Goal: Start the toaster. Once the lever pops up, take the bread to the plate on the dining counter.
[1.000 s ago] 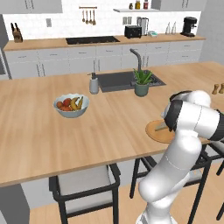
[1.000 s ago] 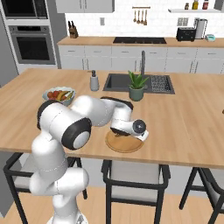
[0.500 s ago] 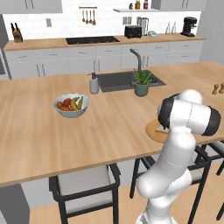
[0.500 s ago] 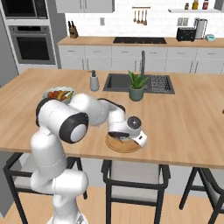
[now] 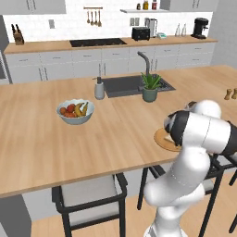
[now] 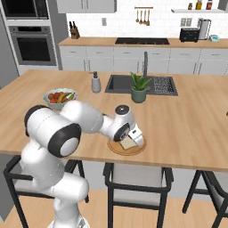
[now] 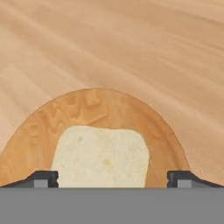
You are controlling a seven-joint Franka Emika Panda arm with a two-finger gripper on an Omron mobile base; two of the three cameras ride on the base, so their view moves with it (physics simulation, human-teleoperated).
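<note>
The bread (image 7: 103, 155), a pale toast slice, lies flat on the round wooden plate (image 7: 83, 109) on the dining counter (image 6: 187, 129). My gripper (image 7: 113, 179) hovers just over the slice, open, with one fingertip on each side and neither touching it. From the right base camera the hand (image 6: 133, 136) sits low over the plate (image 6: 116, 149), and the bread (image 6: 128, 143) shows beneath it. My forearm hides part of the plate (image 5: 162, 137) in the left base view. The black toaster (image 6: 189, 34) stands far off on the wall counter.
A grey fruit bowl (image 5: 75, 112) sits left of the sink (image 5: 129, 84). Near the sink are a soap bottle (image 5: 99, 89), a potted plant (image 5: 150, 87) and the tap (image 5: 144, 62). Stools (image 6: 138, 180) stand under the counter's near edge. Salt and pepper shakers (image 5: 231, 94) stand at the far right.
The jaws have spread wide and the bread now lies loose on the plate. The arm's elbow has folded back a little toward the base.
</note>
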